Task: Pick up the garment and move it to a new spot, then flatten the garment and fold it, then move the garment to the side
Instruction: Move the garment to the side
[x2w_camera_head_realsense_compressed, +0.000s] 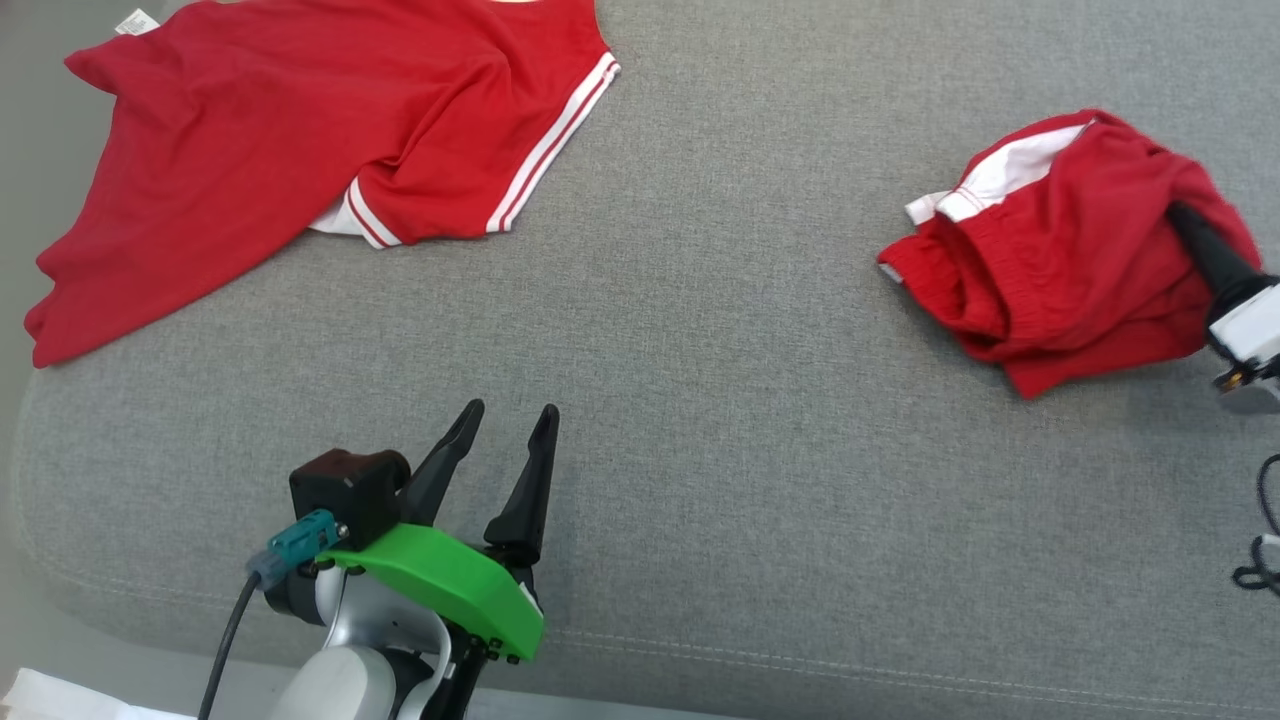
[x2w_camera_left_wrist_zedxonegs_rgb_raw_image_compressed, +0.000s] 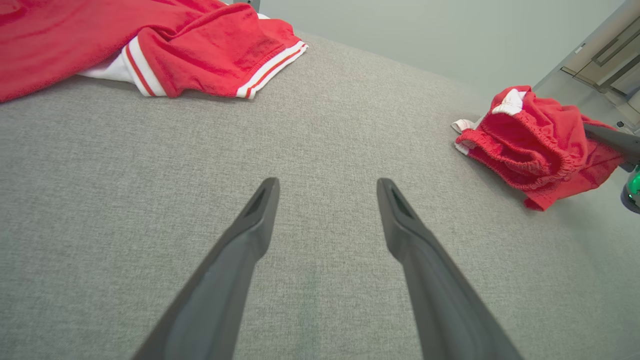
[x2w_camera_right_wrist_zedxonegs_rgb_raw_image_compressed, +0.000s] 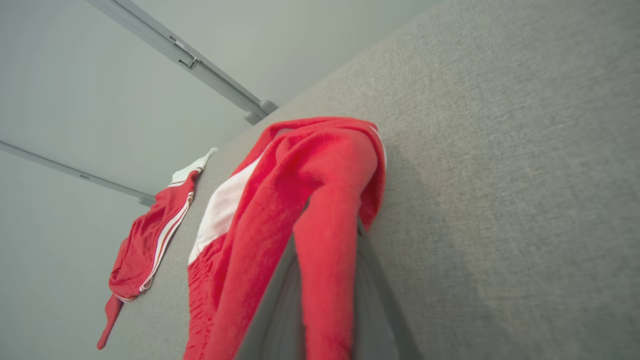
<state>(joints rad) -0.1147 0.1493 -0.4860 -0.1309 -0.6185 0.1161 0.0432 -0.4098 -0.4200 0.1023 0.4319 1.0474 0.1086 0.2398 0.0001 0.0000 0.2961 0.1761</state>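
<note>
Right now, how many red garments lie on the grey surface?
2. The red shirt lies spread at the far left; the red shorts are bunched at the right, a fold pinched in the right gripper. Nothing seems hidden under them, but I cannot be sure.

On my left side a red shirt (x2w_camera_head_realsense_compressed: 300, 120) with white striped hems lies crumpled on the grey cushion (x2w_camera_head_realsense_compressed: 700, 400), well apart from its stitched front edge.

Grey upholstered surface (x2w_camera_head_realsense_compressed: 700, 400); pale grey-green expanse (x2w_camera_left_wrist_zedxonegs_rgb_raw_image_compressed: 400, 30) beyond; metal rails (x2w_camera_right_wrist_zedxonegs_rgb_raw_image_compressed: 190, 62) crossing it.
</note>
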